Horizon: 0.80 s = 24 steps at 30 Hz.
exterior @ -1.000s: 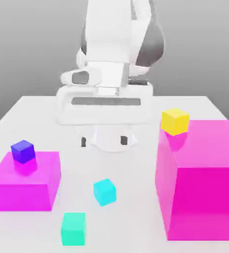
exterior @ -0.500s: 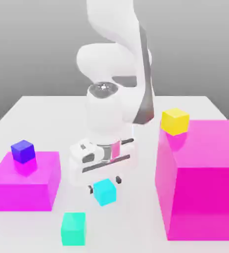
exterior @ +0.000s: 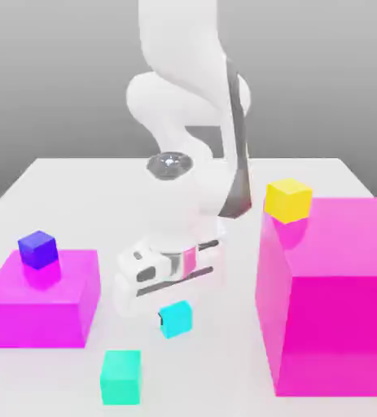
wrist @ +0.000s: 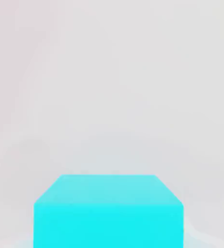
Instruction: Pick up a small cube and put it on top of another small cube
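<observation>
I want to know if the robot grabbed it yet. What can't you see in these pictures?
- Exterior view: the end effector is low behind the cyan cube; whether it grips is hidden by the hand's body.
- Hand view: the cyan cube's lower part is cut off by the edge.

**Colours on the counter**

The counter (exterior: 53, 187) is plain white under a grey backdrop. The arm (exterior: 183, 106) is white with a dark grey panel. Plain cubes: cyan cube (exterior: 176, 318) (wrist: 109, 213), yellow cube (exterior: 287, 200), dark blue cube (exterior: 37, 249), teal-green cube (exterior: 120, 376). Both blocks are magenta: large block (exterior: 334, 301), small block (exterior: 41, 301).
</observation>
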Tool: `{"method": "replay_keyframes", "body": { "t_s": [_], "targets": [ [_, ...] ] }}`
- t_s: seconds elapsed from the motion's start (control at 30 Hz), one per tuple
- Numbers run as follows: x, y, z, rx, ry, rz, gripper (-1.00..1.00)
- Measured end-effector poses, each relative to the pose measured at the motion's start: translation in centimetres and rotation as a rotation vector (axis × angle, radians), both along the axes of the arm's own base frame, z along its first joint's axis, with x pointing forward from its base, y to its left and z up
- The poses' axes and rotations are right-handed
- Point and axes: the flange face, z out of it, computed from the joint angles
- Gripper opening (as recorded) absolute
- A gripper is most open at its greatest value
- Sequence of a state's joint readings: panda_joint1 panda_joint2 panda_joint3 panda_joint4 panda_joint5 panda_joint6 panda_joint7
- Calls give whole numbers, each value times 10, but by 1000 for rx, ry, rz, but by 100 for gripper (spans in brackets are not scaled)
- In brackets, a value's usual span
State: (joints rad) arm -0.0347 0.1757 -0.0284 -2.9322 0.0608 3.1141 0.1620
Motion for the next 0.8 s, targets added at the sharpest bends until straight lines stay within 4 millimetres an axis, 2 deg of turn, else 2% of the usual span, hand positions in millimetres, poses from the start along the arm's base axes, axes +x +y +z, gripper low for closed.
{"method": "replay_keyframes", "body": {
  "t_s": [0.2,0.43,0.67,0.7,0.8],
  "targets": [
    [2,0,25,-2,-1,-1,-100],
    [-5,-1,49,2,6,2,-100],
    [-2,-4,46,59,-22,7,-100],
    [1,-3,47,64,-32,12,-100],
    [28,6,62,79,-100,48,-100]
  ]
}}
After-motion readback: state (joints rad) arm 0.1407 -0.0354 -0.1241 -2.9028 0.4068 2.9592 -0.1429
